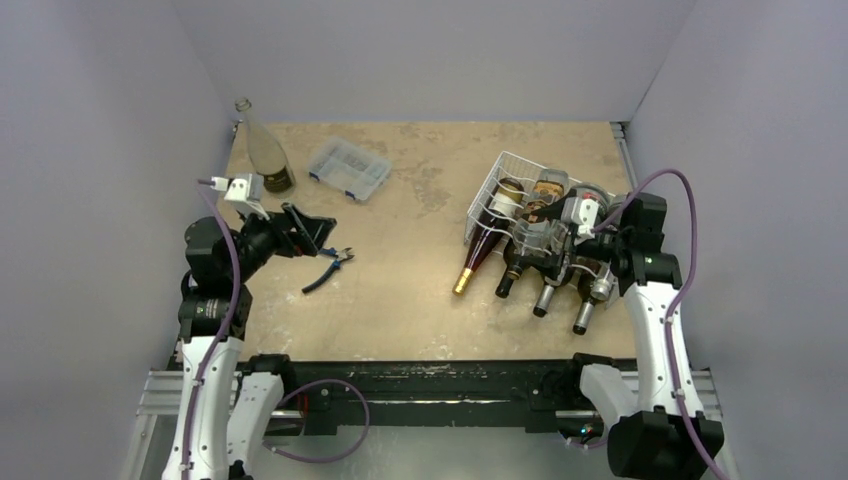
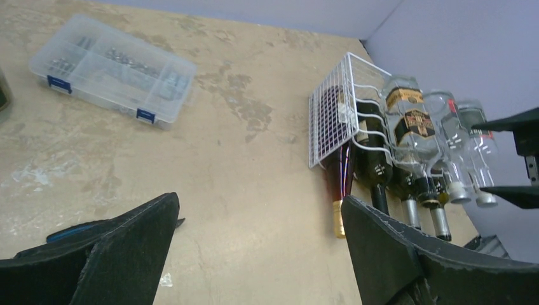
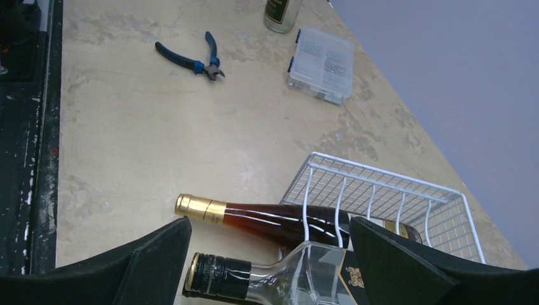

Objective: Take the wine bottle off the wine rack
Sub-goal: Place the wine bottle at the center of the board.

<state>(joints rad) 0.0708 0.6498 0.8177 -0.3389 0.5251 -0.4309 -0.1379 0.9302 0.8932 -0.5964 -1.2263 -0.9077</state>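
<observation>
Bottles lie necks-out in the wine rack [image 3: 381, 184], presumably so each can be drawn lengthwise from its cradle. The right claw [image 3: 270, 232] hangs over them, jaws apart and empty; the gold-capped wine bottle [image 3: 267, 219] lies just beyond its fingertips, with 1 clear bottle [image 3: 273, 279] between them. The left claw [image 2: 259, 202], also apart and empty, is moving well to its left.

Soft, even overhead light, moderately bright, without harsh glare. Only faint, short shadows under the pliers [image 1: 328, 268] and beside the wine rack [image 1: 497, 182] on the worktop [image 1: 420, 235]. Small white highlights on the clear glass bottles [image 2: 445, 130]. Near-black, underexposed and soft-edged up close: left end effector [image 2: 259, 216] and right end effector [image 3: 270, 235]. Slightly grainy in both wrist views, sharper from above.
</observation>
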